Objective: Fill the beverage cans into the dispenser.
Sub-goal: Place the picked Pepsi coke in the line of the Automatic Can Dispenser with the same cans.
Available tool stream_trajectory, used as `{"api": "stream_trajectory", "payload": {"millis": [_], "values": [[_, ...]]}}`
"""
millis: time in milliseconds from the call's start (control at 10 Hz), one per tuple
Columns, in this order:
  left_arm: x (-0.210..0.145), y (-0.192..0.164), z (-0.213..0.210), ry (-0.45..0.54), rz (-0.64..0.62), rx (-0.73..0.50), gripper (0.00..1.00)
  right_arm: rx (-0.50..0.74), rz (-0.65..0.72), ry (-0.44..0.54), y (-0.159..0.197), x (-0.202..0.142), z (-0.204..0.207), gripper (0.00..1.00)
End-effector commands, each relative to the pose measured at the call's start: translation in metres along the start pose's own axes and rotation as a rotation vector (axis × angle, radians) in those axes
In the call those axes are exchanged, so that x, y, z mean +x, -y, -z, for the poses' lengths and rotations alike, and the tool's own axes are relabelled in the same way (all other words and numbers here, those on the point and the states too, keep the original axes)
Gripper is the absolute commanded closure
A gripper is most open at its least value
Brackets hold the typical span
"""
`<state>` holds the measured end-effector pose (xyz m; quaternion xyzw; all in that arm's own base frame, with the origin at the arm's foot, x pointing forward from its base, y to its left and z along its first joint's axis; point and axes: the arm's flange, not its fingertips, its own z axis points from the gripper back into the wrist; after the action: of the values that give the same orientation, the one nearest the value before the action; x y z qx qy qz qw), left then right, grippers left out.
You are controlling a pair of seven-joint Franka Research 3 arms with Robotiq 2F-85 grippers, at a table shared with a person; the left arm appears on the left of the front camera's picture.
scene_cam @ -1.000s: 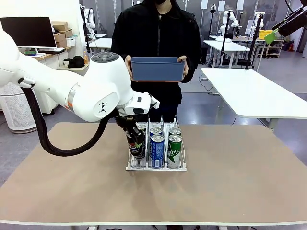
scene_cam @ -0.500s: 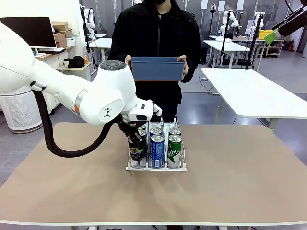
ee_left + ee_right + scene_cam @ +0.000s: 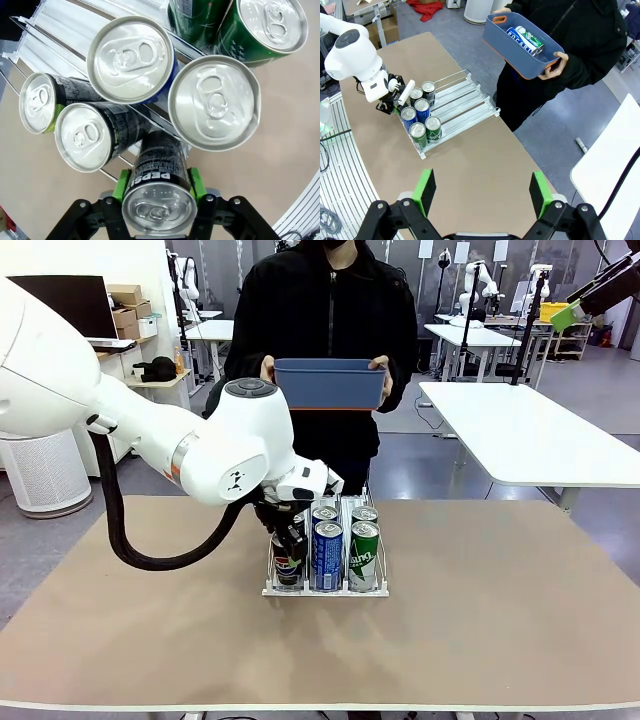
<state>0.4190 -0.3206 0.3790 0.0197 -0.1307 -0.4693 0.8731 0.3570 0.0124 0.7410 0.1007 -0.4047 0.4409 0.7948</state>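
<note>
At the bottom centre, our left gripper [image 3: 159,186] is clamped on a black Pepsi can [image 3: 158,212], just beside the other cans [image 3: 130,60] in the rack [image 3: 60,30]. Our right gripper [image 3: 482,192] gapes wide and empty, high above the table [image 3: 485,150].

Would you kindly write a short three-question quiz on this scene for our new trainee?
1. True or false: the right end effector is shut on a can.
2. What does the left end effector grip? A) a bottle B) a Pepsi can C) a cup
3. Who holds the blue bin?
Key: 1 false, it is open and empty; 2 B; 3 the person.
</note>
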Motion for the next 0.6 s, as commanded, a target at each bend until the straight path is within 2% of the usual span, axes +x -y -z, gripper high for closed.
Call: {"api": "stream_trajectory", "payload": {"millis": [0,400,500], "values": [[-0.004,0.002,-0.005,0.011,0.007,0.015,0.42,0.000,0.001,0.000,0.000,0.000,0.000,0.00],[0.001,-0.001,0.009,-0.010,-0.026,-0.044,0.42,0.000,0.001,0.000,0.000,0.000,0.000,0.00],[0.001,-0.001,0.008,-0.006,-0.024,-0.037,0.30,0.000,0.001,0.000,0.000,0.000,0.000,0.00]]}}
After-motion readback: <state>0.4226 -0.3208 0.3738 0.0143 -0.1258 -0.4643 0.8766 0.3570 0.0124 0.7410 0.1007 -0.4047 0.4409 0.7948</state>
